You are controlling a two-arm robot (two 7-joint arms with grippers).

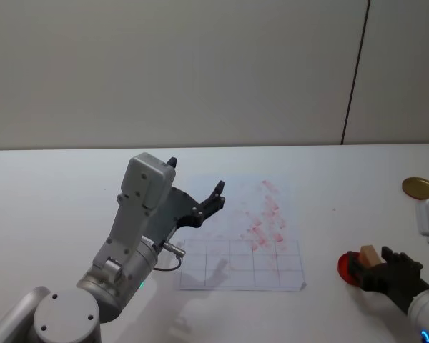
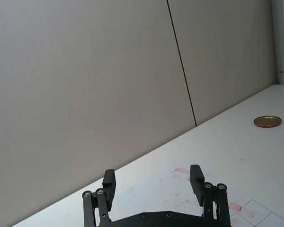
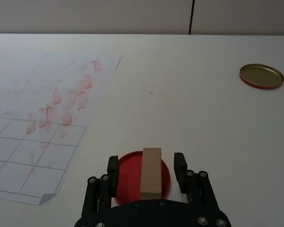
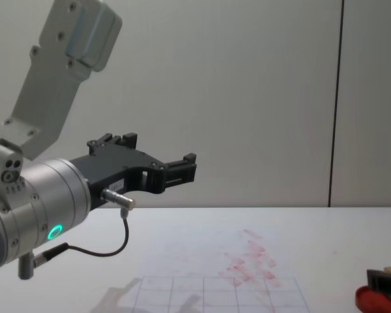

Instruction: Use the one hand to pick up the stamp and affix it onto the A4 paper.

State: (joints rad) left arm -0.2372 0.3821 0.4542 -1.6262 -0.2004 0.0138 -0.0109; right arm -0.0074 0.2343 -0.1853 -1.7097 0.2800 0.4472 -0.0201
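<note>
Fingers of the right gripper (image 3: 146, 163) stand spread on either side of the stamp (image 3: 151, 172), a visible gap on each side, so the block sits between the jaws but is no longer pinched. That tan wooden stamp rests on the round red ink pad (image 3: 128, 176), its long axis running straight out along the fingers, away from the wrist. From the ink pad, the A4 paper (image 1: 268, 221) lies well off toward the robot's left, and the left gripper (image 1: 197, 195) hovers open-jawed above that sheet's far-left part, well away from the stamp.
</note>
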